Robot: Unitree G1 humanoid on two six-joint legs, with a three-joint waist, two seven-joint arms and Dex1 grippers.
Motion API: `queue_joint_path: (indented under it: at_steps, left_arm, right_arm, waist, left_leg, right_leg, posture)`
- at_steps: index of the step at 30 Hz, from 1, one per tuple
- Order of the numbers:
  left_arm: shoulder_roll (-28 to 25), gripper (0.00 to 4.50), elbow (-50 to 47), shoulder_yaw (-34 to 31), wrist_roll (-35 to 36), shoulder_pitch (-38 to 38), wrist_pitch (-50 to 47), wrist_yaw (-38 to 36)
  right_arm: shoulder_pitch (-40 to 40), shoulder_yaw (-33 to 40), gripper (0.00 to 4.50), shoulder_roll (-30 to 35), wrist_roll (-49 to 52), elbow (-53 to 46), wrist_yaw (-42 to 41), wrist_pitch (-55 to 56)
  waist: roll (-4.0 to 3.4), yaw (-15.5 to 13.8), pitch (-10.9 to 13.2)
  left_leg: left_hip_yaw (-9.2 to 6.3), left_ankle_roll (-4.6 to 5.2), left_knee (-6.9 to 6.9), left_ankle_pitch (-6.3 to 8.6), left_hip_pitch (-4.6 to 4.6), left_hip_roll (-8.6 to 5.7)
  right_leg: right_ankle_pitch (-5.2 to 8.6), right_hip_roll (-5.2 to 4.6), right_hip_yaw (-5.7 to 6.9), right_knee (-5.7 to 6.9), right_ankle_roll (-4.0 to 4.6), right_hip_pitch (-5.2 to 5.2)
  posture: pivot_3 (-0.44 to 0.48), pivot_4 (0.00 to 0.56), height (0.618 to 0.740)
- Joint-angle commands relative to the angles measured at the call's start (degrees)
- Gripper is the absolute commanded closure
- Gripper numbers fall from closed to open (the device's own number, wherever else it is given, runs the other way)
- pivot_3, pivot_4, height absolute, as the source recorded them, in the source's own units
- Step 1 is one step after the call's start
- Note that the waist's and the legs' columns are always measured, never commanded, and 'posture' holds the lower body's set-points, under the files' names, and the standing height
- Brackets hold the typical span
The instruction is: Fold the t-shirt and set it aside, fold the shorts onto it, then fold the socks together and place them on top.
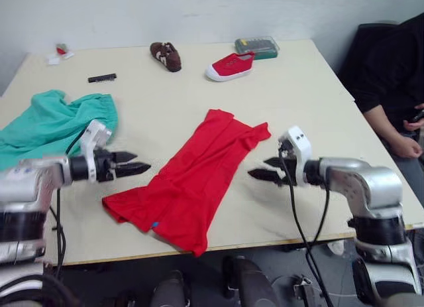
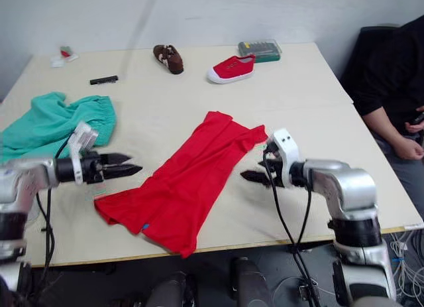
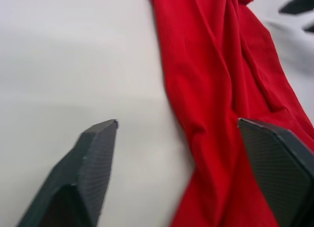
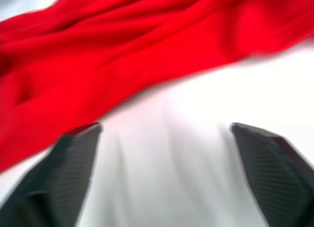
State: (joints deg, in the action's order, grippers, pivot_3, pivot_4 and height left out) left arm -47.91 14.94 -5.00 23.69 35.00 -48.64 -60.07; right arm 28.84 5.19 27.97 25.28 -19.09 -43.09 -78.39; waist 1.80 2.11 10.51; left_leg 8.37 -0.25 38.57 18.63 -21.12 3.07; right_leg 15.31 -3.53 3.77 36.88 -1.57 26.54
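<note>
T-shirt (image 1: 192, 181), small blue tag at hem, no legible writing.

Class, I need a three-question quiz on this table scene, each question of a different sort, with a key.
1. True or false: the t-shirt lies between the left gripper and the right gripper.
2. Which garment lies on the table behind the left gripper? A) shorts B) jacket C) towel
3. Fill in: both grippers are ____ and hold nothing.

Key: 1 true; 2 A; 3 open.
</note>
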Motion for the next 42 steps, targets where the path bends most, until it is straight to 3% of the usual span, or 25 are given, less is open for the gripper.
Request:
queue_joint_path:
  at_steps: [1, 6, 11, 14, 17, 20, 21, 23, 25, 28, 30, 33, 40, 42]
  left_arm:
    - [3.3, 0.28, 12.1, 6.1, -5.0, 8.7, 7.4, -3.5]
    - [11.4, 0.28, 30.3, 11.5, -11.9, 20.3, 18.7, -4.3]
    - [16.7, 0.28, 43.9, 12.7, -16.7, 26.4, 27.2, -2.8]
    - [18.9, 0.28, 48.4, 12.4, -18.2, 28.0, 30.4, -2.7]
    - [20.9, 0.88, 50.5, 12.5, -19.6, 28.5, 32.5, -2.7]
    - [21.4, 0.88, 51.2, 12.1, -20.6, 28.8, 33.4, -3.1]
    - [21.5, 0.88, 51.4, 11.9, -20.8, 28.9, 33.6, -3.2]
    - [21.7, 0.88, 51.7, 11.4, -20.9, 29.1, 33.7, -3.2]
    - [21.8, 0.88, 51.9, 10.9, -21.0, 29.3, 33.7, -3.1]
    - [22.1, 0.88, 52.1, 10.4, -21.3, 29.2, 33.8, -3.3]
    - [22.3, 1.24, 52.3, 10.0, -21.5, 29.0, 33.8, -3.0]
    - [22.8, 2.03, 52.6, 9.3, -21.4, 29.0, 33.7, -2.8]
    - [24.4, 4.38, 53.0, 8.6, -21.6, 28.8, 33.6, -3.2]
    - [24.7, 4.5, 53.0, 8.6, -21.8, 28.7, 33.6, -3.4]
  right_arm:
    - [-2.9, 3.1, 0.04, -5.9, 5.6, -9.9, 3.2, -11.1]
    - [-6.9, 2.7, 0.04, -12.8, 7.9, -10.2, 8.7, -14.1]
    - [-7.2, 3.9, 0.04, -17.4, 9.2, -5.6, 13.5, -14.1]
    - [-6.8, 1.7, 0.04, -18.6, 8.0, -4.2, 15.7, -13.4]
    - [-7.2, -2.5, 0.0, -18.9, 5.3, -2.1, 18.4, -8.2]
    - [-7.6, -4.2, 0.0, -17.8, 5.9, -2.3, 18.2, -6.7]
    - [-7.7, -4.6, 0.0, -17.6, 6.1, -2.4, 18.3, -6.5]
    - [-8.0, -4.9, 0.0, -17.3, 6.5, -2.4, 18.5, -6.3]
    - [-8.1, -4.2, 0.0, -17.6, 6.8, -2.2, 19.1, -6.6]
    - [-7.6, -3.5, 0.0, -16.9, 7.4, -1.4, 18.8, -6.7]
    - [-7.3, -3.1, 0.0, -16.2, 7.5, -0.6, 18.6, -6.5]
    - [-6.9, -2.9, 0.66, -15.6, 7.7, 0.2, 18.6, -6.1]
    - [-6.4, -2.8, 3.19, -14.9, 8.0, 1.3, 19.0, -5.2]
    - [-6.6, -2.8, 3.93, -15.1, 8.0, 1.4, 19.2, -5.1]
  waist:
    - [0.0, -0.3, 0.0]
    - [0.01, -0.5, 0.0]
    - [0.18, 0.0, -0.1]
    - [0.23, -0.1, -0.1]
    - [0.5, -0.1, -0.4]
    - [0.6, -0.2, -0.4]
    - [0.46, 0.4, -0.4]
    - [0.42, 1.2, -0.4]
    - [0.43, 1.2, -0.4]
    - [0.42, 0.0, -0.4]
    - [0.42, -0.3, -0.4]
    - [0.42, -0.5, -0.4]
    - [0.42, -0.5, -0.4]
    - [0.42, -0.5, -0.4]
  left_leg:
    - [0.02, 0.01, 0.0, -0.01, 0.01, 0.0]
    - [0.0, 0.16, 0.21, 0.02, -0.18, -0.1]
    - [0.12, 0.4, 0.43, 0.16, -0.23, -0.1]
    - [0.11, 0.39, 0.41, 0.15, -0.11, -0.06]
    - [0.03, 0.5, 0.4, 0.22, -0.03, -0.05]
    - [-0.01, 0.54, 0.39, 0.21, 0.0, -0.04]
    - [-0.35, 0.61, 0.3, 0.2, -0.31, -0.2]
    - [-2.65, 0.88, -0.47, -0.41, -0.12, -1.07]
    - [-4.41, 0.84, -0.77, -1.06, -0.3, -1.69]
    - [-4.49, 0.67, -0.8, -1.31, -0.34, -1.75]
    - [-4.34, 0.67, -0.8, -1.3, -0.27, -1.71]
    - [-4.26, 0.65, -0.81, -1.25, -0.21, -1.65]
    - [-4.08, 0.66, -1.01, -1.21, -0.24, -1.66]
    - [-4.02, 0.66, -1.07, -1.21, -0.24, -1.66]
  right_leg:
    - [0.0, 0.01, 0.0, 0.02, 0.01, 0.0]
    - [-0.01, 0.0, 0.11, 0.03, 0.0, 0.03]
    - [-0.07, 0.01, 0.02, -0.03, -0.11, 0.02]
    - [-0.07, 0.03, 0.02, 0.02, -0.11, -0.03]
    - [-0.07, 0.02, 0.07, 0.1, -0.1, -0.09]
    - [-0.08, 0.01, 0.1, 0.14, -0.08, -0.13]
    - [-0.09, -0.17, 0.33, 0.04, -0.1, -0.52]
    - [0.0, -1.16, 2.41, -0.46, -0.27, -1.93]
    - [0.07, -1.86, 4.17, -0.84, -0.4, -2.38]
    - [0.1, -1.95, 4.15, -0.91, -0.4, -2.17]
    - [0.09, -1.93, 4.02, -0.9, -0.38, -2.16]
    - [0.09, -1.92, 3.94, -0.92, -0.36, -2.16]
    - [0.11, -1.91, 3.84, -1.0, -0.33, -2.02]
    - [0.11, -1.89, 3.82, -0.99, -0.33, -2.0]
  posture:
    - [0.0, 0.15, 0.74]
    - [0.0, 0.15, 0.74]
    - [0.0, 0.15, 0.74]
    - [0.0, 0.15, 0.74]
    - [0.0, 0.15, 0.74]
    - [0.0, 0.15, 0.74]
    - [0.0, 0.15, 0.74]
    - [0.0, 0.15, 0.74]
    - [0.0, 0.15, 0.74]
    - [0.0, 0.15, 0.74]
    - [0.0, 0.15, 0.74]
    - [0.0, 0.15, 0.74]
    - [0.0, 0.15, 0.74]
    - [0.0, 0.15, 0.74]
